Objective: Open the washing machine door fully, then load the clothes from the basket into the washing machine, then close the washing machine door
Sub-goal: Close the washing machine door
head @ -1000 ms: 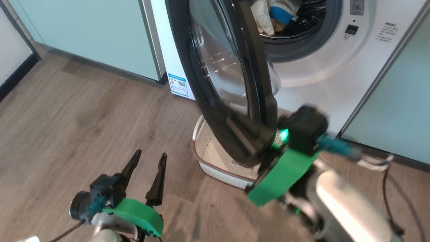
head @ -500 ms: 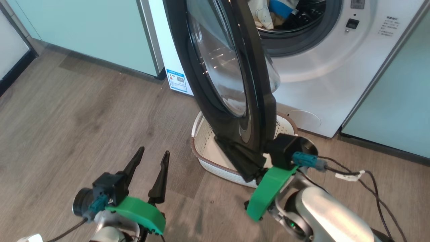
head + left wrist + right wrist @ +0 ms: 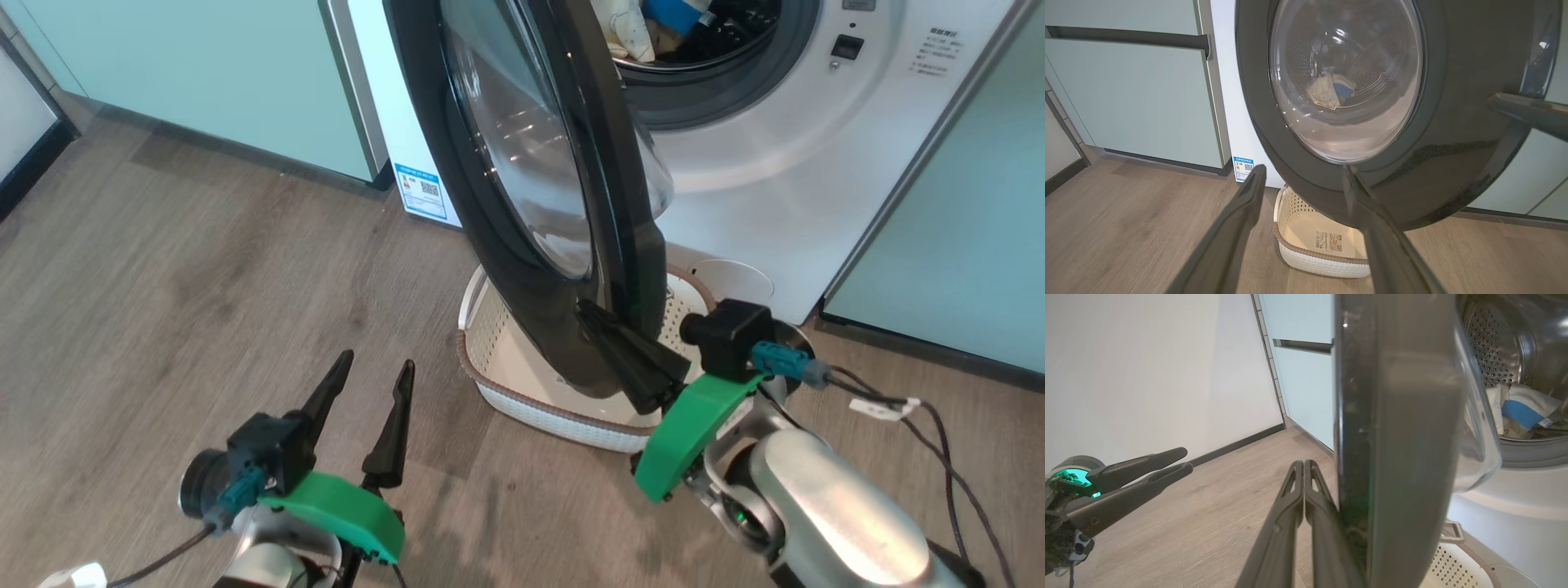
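The half-open door (image 3: pixel 522 188) is hanging over the basket (image 3: pixel 531 404) on the floor (image 3: pixel 163 286), partly screening the clothes (image 3: pixel 624 34) lying inside the washer (image 3: pixel 775 163). My clenched right pincer (image 3: pixel 586 312) is resting against its glossy black rim; my left pincer (image 3: pixel 376 361) is gaping nearby.

The door (image 3: pixel 531 180) hides much of the basket (image 3: pixel 539 412) — clothes (image 3: pixel 633 37) cut off above.

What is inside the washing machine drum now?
Pale yellow clothes and a blue piece lie at the drum's front. The door covers part of the opening, so the whole load cannot be seen.
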{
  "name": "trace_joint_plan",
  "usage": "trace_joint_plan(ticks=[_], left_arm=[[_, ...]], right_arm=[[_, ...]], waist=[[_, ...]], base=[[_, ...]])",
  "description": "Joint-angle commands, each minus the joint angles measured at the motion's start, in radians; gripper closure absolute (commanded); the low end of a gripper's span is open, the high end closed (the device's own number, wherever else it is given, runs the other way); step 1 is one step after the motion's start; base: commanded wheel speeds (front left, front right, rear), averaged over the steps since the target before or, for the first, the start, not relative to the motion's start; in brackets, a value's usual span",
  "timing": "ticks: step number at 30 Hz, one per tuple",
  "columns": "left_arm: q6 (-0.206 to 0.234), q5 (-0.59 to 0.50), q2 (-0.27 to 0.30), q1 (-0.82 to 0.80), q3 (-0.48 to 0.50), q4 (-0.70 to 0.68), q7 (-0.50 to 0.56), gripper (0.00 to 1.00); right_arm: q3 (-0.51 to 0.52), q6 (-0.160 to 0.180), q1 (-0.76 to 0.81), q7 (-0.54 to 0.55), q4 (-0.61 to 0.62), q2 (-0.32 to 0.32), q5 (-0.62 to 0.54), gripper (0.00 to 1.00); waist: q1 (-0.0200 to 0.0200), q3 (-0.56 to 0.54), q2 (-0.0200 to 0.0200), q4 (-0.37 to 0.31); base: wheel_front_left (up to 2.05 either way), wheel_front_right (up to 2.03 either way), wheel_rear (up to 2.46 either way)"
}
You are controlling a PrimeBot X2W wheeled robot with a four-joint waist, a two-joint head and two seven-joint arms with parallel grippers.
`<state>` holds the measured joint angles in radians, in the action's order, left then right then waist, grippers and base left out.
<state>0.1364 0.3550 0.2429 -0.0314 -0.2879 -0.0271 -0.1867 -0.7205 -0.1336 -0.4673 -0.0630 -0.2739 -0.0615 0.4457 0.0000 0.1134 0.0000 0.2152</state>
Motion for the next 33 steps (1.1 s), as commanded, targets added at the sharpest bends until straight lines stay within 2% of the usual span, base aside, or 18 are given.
trace_joint_plan(ticks=[1, 12, 33], left_arm=[[0.008, 0.004, 0.01, -0.056, 0.04, -0.028, -0.012, 0.0], [0.015, 0.003, 0.014, -0.06, 0.032, -0.03, -0.012, 0.0], [0.01, -0.006, 0.003, -0.112, -0.005, -0.036, -0.026, 0.0]], right_arm=[[0.008, 0.003, -0.046, -0.012, 0.023, 0.011, -0.008, 1.0], [0.09, 0.003, -0.061, -0.023, -0.025, 0.011, -0.024, 1.0], [0.376, 0.003, -0.169, -0.005, -0.126, 0.002, -0.155, 1.0]], waist=[[0.0, 0.0, 0.0, -0.001], [0.0, 0.011, 0.0, -0.008], [0.0, 0.09, 0.0, 0.006]], base=[[0.0, 0.0, 0.0], [0.0, 0.0, 0.0], [0.0, 0.0, 0.0]])
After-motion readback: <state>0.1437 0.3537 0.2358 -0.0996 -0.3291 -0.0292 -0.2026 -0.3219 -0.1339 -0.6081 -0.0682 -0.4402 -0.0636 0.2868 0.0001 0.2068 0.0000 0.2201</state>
